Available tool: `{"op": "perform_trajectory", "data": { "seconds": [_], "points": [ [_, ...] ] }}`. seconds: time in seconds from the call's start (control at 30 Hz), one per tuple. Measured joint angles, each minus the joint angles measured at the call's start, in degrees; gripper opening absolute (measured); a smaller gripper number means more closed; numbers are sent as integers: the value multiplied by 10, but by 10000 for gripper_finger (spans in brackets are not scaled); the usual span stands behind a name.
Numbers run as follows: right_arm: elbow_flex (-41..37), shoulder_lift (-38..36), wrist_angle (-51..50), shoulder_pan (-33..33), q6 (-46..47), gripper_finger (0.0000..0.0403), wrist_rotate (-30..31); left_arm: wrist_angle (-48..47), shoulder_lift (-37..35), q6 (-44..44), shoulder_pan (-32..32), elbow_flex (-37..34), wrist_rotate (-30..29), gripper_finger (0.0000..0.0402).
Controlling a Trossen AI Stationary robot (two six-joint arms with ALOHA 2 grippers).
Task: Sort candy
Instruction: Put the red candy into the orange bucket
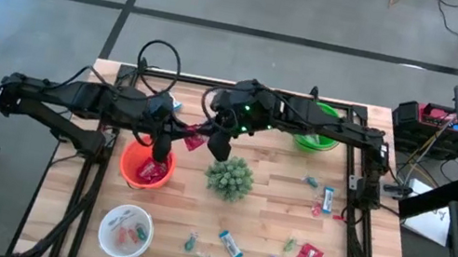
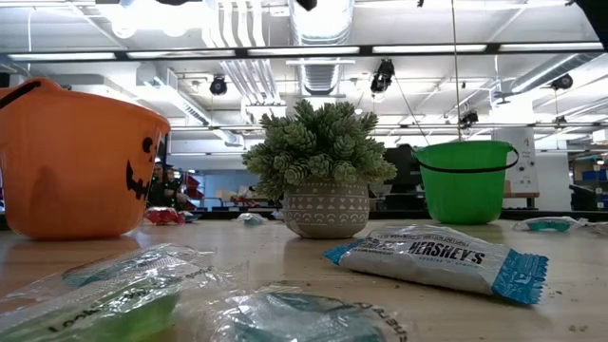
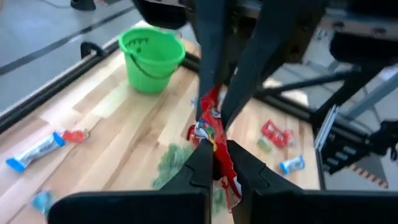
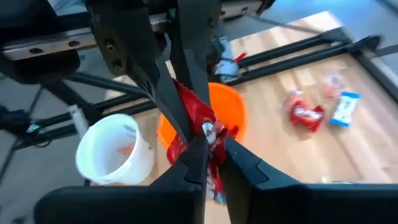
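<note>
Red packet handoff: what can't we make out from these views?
- High view: the red packet is too small to see which hand grips it; left hand and right hand crowd it.
- Low view: neither hand shows, both above the frame's top edge.
- Wrist views: packet print is blurred; fingers cover its middle.
- Orange bucket: contents too small to count.
</note>
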Motion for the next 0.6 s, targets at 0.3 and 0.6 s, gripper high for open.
{"op": "perform_trajectory", "data": {
  "seconds": [0.3,0.6],
  "points": [
    [0,2,9,-11,-4,112,25,-131,-26,-11,-1,0,-2,0],
    [0,-5,-82,-38,-7,123,25,-340,-79,-60,0,0,3,0]
  ]
}}
